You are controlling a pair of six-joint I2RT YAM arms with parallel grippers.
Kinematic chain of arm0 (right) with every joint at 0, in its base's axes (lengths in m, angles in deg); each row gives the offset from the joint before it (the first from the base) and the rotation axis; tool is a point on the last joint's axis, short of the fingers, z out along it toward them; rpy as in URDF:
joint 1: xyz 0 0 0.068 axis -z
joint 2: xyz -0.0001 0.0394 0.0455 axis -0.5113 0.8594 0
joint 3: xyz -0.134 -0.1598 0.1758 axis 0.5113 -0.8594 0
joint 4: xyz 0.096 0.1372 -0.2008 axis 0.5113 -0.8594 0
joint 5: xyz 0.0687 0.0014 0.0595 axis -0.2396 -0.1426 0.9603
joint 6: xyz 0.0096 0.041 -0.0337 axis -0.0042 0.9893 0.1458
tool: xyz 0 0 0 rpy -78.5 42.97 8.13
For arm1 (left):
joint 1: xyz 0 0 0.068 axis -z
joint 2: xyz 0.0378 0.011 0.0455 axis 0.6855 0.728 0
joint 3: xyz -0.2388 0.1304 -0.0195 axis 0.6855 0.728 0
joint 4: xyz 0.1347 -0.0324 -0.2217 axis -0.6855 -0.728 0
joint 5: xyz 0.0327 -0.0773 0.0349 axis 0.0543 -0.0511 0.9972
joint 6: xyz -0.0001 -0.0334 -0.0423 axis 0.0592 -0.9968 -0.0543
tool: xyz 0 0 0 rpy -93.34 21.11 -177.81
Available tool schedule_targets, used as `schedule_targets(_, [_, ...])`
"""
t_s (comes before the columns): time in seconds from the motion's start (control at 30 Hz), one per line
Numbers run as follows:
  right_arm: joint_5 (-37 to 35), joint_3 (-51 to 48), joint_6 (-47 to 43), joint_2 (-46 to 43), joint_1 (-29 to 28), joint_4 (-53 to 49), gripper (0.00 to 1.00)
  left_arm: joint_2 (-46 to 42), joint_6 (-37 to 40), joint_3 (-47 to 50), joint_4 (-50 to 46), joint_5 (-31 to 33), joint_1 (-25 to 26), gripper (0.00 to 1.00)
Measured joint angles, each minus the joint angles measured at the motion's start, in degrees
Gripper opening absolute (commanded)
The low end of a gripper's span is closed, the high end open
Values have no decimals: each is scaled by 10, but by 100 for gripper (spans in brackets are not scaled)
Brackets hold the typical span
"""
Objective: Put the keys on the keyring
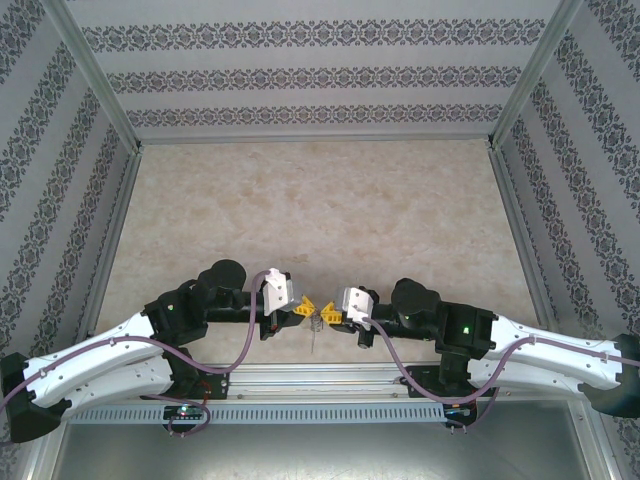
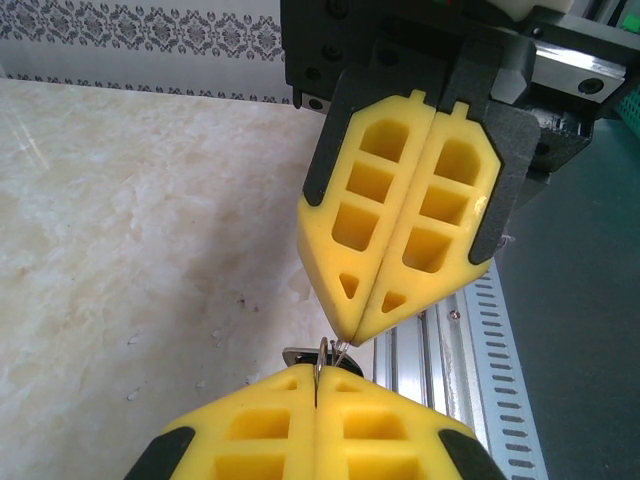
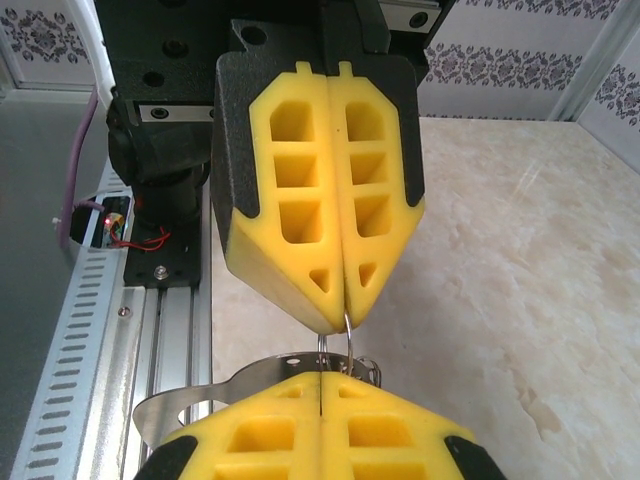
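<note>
Plainly, the thin grey metal wire keyring (image 3: 321,348) shows in the right wrist view as a narrow, bright loop of two close strands; it stands between the yellow honeycombed fingertips of the left gripper (image 3: 341,322) above and those of the right gripper (image 3: 322,378) below. It is held high over the pale marbled tabletop (image 1: 320,200), close to the grey aluminium rail (image 1: 320,380) at the near edge.

Both pairs of fingers are pressed flat together with no gap; each pinches the keyring wire at its very tip, and the two grippers meet nose to nose.

From the top camera the keyring (image 1: 316,326) is a faint grey sliver; its long axis runs from the gap between the left gripper (image 1: 305,309) and the right gripper (image 1: 328,313) toward the rail.

The left wrist view gives the keyring (image 2: 321,358) as a short upright wire entering the seam of the left gripper (image 2: 316,385), under the right gripper (image 2: 350,335).

The right wrist view adds a broad curved silvery band (image 3: 175,405) arching beside the lower fingers, possibly part of the keyring; the top view is too coarse to show it.
</note>
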Motion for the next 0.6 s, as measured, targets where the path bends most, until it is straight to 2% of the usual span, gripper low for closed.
schedule_targets(0.17, [0, -6, 1, 0, 0, 3, 17, 0, -1, 0, 0, 3, 0, 0])
schedule_targets(0.27, [0, -8, 2, -1, -1, 3, 17, 0, -1, 0, 0, 5, 0, 0])
schedule_targets(0.37, [0, -10, 4, -8, -1, 3, 22, 0, -1, 0, 0, 7, 0, 0])
schedule_targets(0.6, [-16, -28, 21, -74, -1, 9, 36, 0, 0, 0, 0, 9, 0, 0])
